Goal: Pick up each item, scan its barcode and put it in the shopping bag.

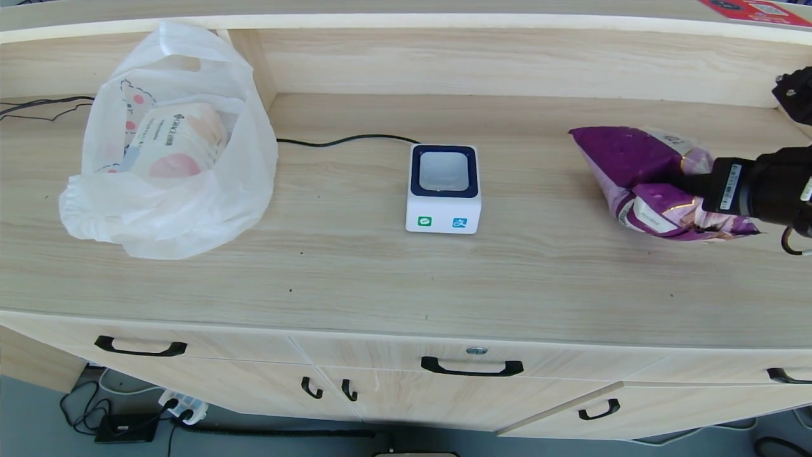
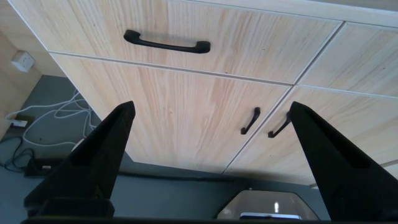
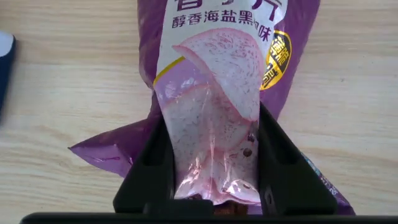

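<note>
A purple snack bag (image 1: 647,181) lies at the right of the wooden counter, and my right gripper (image 1: 688,184) is shut on its near end. In the right wrist view the bag (image 3: 214,93) is pinched between the two black fingers (image 3: 152,165). The white barcode scanner (image 1: 443,188) with a dark-framed window stands mid-counter, left of the bag. A white plastic shopping bag (image 1: 168,152) sits at the far left with a pale packet (image 1: 174,139) inside. My left gripper (image 2: 211,162) hangs open below the counter, facing the drawer fronts.
A black cable (image 1: 346,139) runs from the scanner toward the shopping bag along the counter's back. A raised wooden back wall (image 1: 507,60) borders the counter. Drawers and doors with black handles (image 1: 471,367) line the front below. Bare counter lies between scanner and both bags.
</note>
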